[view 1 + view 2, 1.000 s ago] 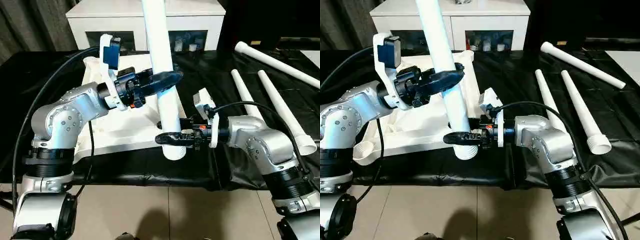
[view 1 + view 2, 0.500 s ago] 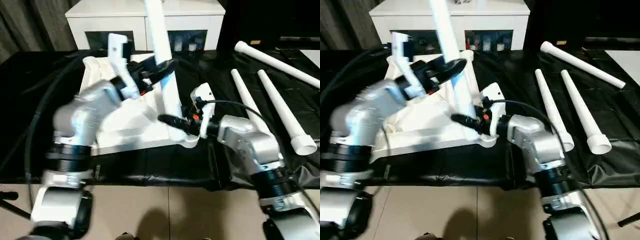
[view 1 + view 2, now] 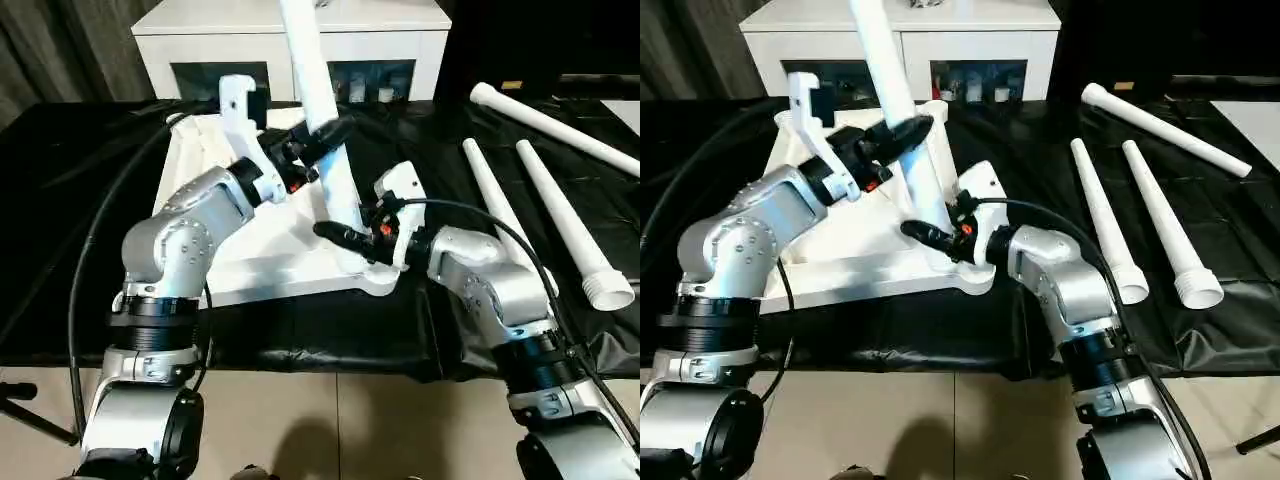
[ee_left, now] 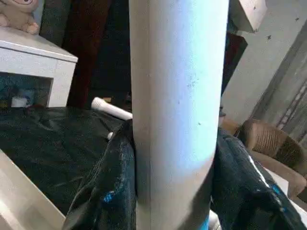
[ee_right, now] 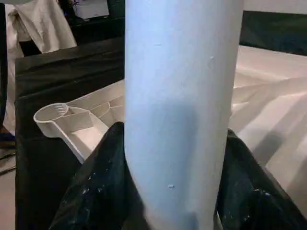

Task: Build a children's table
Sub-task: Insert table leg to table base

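Grippers L (image 3: 325, 135) & R (image 3: 335, 234) clamp leg (image 3: 322, 110) at tabletop (image 3: 250, 265) corner.

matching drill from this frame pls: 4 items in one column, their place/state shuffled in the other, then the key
Things
1. long white tapered tube leg that both grippers hold
2. left gripper
3. right gripper
4. three loose white tube legs

Place or state
A. clamped low on the held leg, near the corner of the upturned white plastic table top
B. lying flat on the black cloth, on the robot's right
C. standing steeply, its upper end in front of the white cabinet
D. clamped higher up the held leg

Pairs: 1-C, 2-D, 3-A, 4-B
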